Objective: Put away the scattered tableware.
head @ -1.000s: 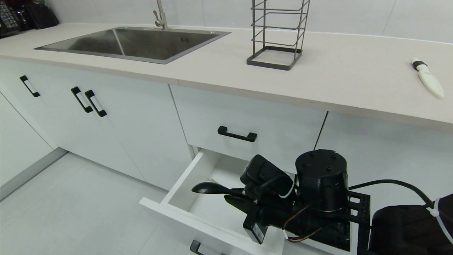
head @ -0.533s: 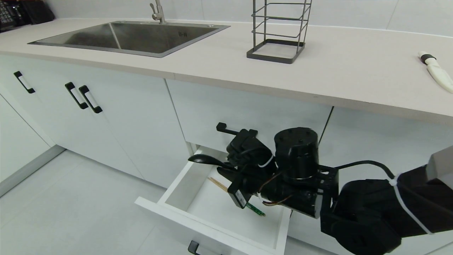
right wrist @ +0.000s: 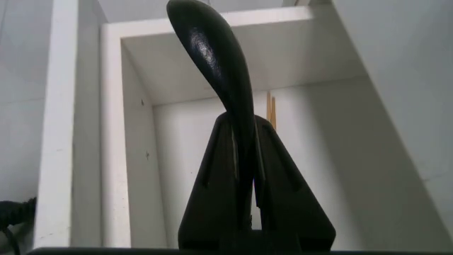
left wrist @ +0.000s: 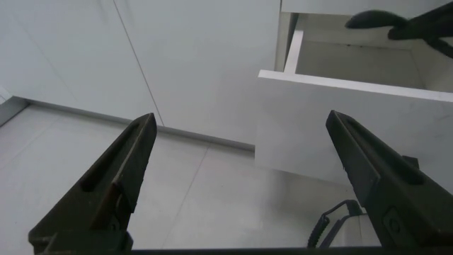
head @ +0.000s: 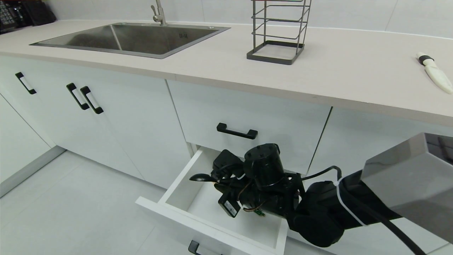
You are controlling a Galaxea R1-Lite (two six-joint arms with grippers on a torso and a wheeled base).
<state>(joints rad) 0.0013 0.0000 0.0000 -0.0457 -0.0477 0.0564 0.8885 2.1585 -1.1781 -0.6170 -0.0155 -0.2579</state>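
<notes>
One black spoon (head: 200, 177) is what you are carrying. In the head view, your right gripper (head: 221, 181) holds it by the handle above the open drawer (head: 208, 226) under the counter (head: 347, 81). The spoon's bowl points to the robot's left, near the drawer's left wall. A white knife (head: 434, 72) lies on the counter, well apart from a wire rack (head: 279, 32).

In the left wrist view, your left gripper (left wrist: 241, 126) hangs low beside the drawer front, fingers spread wide with nothing between them.

In the right wrist view, the right gripper's two fingers are pressed tight on the spoon's handle. The bowl juts out past their tips. Beneath it is the drawer's white floor, with wooden chopsticks (right wrist: 270, 113) lying farther in.

The risk, as I judge it, is that left wall. If you let go here or drift further left, the bowl could catch the rim and the spoon could tip out onto the floor. The thin handle might also swivel in the grip. If you descend carelessly, the gripper could knock against the drawer front.
</notes>
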